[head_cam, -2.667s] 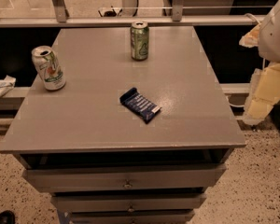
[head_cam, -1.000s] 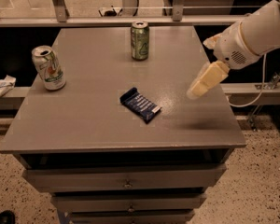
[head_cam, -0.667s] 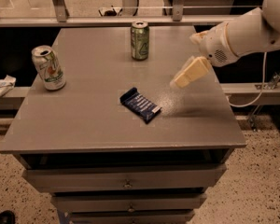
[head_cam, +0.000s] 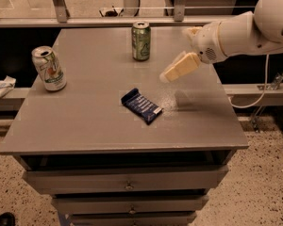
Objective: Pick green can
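Observation:
The green can point(head_cam: 141, 41) stands upright at the back middle of the grey table point(head_cam: 85, 117); it has an olive-green body and a silver top. My gripper point(head_cam: 172, 73) reaches in from the right on a white arm and hovers above the table, to the right of the can and a little nearer the front. It is apart from the can and holds nothing that I can see.
A white-and-silver can point(head_cam: 48, 68) with red and green marks stands at the table's left edge. A dark blue snack bar point(head_cam: 141, 106) lies in the middle. Drawers sit below the tabletop. A rail and posts run behind the table.
My arm has swung in from the right edge over the table, and the gripper has moved left and back toward the green can. The cans and bar have not moved.

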You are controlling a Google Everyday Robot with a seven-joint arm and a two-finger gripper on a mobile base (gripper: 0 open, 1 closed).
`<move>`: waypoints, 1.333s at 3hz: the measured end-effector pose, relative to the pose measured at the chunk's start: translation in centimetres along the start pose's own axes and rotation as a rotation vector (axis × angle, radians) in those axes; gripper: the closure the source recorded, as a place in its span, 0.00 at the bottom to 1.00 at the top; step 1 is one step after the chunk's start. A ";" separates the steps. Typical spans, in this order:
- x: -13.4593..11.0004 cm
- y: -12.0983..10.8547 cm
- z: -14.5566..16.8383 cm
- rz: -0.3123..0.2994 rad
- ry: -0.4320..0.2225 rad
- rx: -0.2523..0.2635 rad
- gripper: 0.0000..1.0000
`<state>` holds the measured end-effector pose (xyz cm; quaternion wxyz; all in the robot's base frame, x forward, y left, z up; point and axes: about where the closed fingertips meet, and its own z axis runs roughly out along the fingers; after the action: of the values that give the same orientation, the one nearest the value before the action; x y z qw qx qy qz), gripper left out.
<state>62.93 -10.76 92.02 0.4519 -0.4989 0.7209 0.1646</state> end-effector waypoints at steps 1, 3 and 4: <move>-1.7 -0.1 2.5 -0.013 -0.063 -0.016 0.00; -5.0 -2.2 8.6 -0.035 -0.176 0.003 0.00; -5.5 -4.4 9.8 -0.048 -0.200 0.072 0.00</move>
<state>72.01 -2.87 92.18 0.5431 -0.4804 0.6656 0.1766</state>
